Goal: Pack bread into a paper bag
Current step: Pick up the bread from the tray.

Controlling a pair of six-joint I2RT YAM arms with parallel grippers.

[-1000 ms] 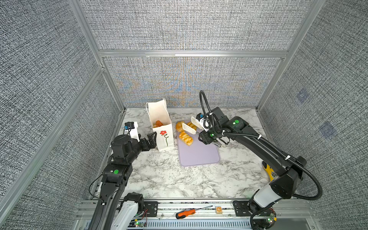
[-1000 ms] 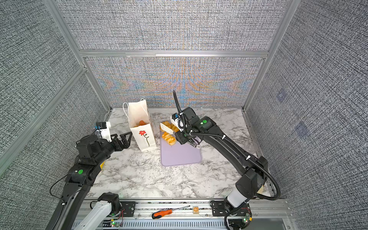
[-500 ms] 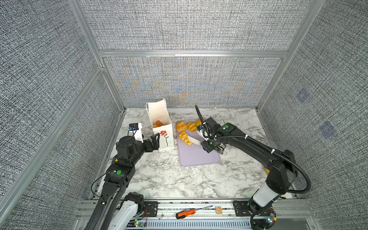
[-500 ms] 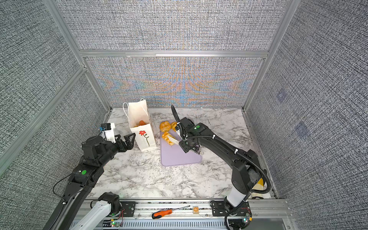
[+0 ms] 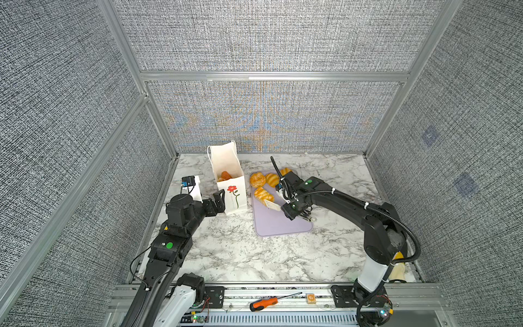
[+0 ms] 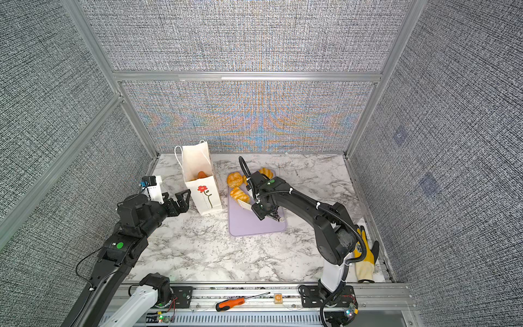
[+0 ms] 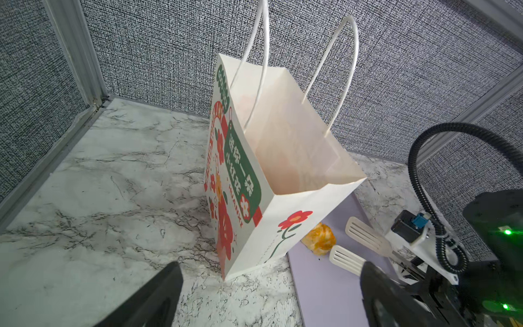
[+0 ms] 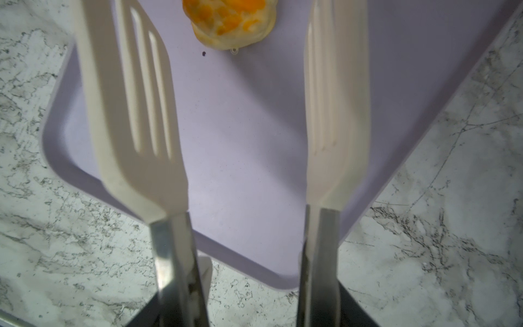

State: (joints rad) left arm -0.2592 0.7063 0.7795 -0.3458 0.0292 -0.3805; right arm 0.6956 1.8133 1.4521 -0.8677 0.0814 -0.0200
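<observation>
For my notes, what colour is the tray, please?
The tray is lilac; right wrist view.

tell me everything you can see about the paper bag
The paper bag is tall, white, stiff-looking paper with two white cord handles. One face shows a red flower on a green stem, and an adjoining face has red flowers and green lettering panels. It stands upright and open on the marble table, beside the lilac tray, with orange-brown bread inside.

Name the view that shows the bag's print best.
Left wrist: the bag stands large in the middle, green lettered panel and red flower both sharp. In both top views it stands small, only the flower side visible. The right wrist view shows none of it.
</observation>
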